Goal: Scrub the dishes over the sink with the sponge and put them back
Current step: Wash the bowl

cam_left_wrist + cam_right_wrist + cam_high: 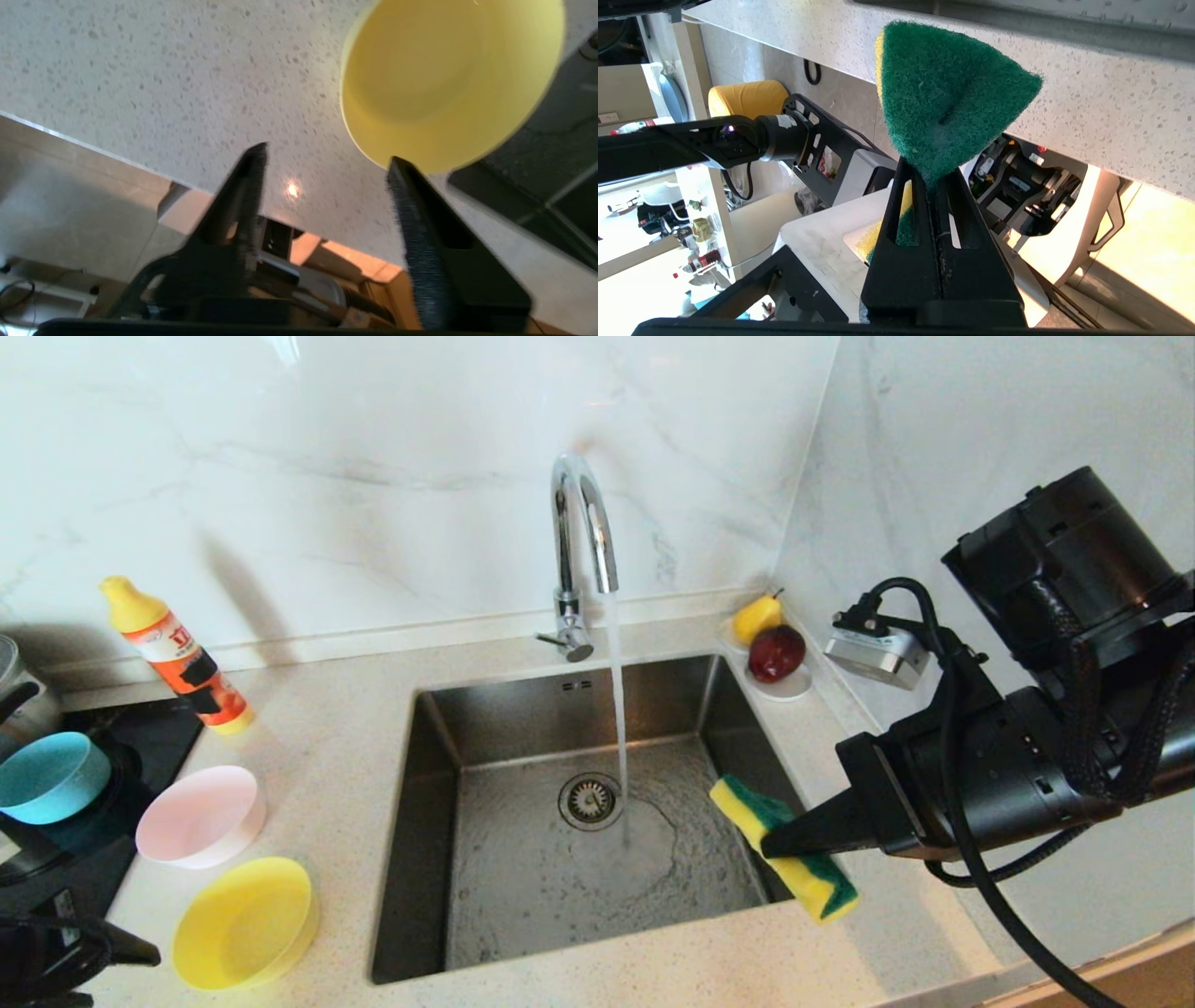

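While the right gripper holds the sponge clamped between its closed fingers at the right rim of the sink, the next step, as I judge it, is fetching a bowl. The left gripper should drop squarely over the rim of the yellow bowl, one finger inside and one outside, before squeezing. Its fingers stand apart and empty above the desk, one tip overlapping the bowl's near edge in the left wrist view; the pink bowl and blue bowl sit beyond.

An orange detergent bottle stands on the counter; a saucer holds fruit.
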Available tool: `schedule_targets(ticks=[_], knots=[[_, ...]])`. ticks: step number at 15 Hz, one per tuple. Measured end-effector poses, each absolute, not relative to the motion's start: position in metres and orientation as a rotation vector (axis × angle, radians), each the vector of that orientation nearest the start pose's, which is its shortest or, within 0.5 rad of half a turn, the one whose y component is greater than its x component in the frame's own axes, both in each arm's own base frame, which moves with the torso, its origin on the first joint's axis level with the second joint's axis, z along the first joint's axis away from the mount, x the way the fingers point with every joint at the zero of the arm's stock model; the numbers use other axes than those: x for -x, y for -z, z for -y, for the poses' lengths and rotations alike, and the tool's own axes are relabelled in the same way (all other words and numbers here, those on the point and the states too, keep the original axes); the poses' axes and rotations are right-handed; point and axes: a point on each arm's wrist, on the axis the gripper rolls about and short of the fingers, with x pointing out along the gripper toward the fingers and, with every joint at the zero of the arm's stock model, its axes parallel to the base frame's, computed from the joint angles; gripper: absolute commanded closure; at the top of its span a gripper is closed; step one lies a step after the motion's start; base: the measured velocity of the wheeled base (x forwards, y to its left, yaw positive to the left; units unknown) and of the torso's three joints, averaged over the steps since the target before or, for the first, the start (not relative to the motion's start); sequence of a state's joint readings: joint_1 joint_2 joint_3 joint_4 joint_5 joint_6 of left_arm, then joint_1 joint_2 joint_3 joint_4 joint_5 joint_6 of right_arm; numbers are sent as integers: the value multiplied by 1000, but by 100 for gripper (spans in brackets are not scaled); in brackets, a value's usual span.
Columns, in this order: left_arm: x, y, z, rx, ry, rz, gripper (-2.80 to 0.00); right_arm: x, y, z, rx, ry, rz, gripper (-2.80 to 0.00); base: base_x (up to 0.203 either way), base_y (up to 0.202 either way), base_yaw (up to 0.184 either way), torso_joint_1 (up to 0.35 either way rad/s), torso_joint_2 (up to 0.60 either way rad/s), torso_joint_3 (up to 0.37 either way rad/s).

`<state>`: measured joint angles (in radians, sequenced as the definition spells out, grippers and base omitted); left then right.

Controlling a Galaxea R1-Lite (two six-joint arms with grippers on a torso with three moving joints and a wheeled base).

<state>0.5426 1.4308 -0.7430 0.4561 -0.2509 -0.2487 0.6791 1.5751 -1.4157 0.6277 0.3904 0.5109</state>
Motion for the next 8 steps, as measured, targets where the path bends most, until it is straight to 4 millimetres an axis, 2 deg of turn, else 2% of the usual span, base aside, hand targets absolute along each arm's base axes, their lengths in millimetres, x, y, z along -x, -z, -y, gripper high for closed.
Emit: schedule_targets(ticks=[8], knots=[[-169, -109, -94, 673, -396, -1040, -280, -194, -273, -168, -316, -771, -1056, 0, 0, 0, 0, 0, 0, 0]])
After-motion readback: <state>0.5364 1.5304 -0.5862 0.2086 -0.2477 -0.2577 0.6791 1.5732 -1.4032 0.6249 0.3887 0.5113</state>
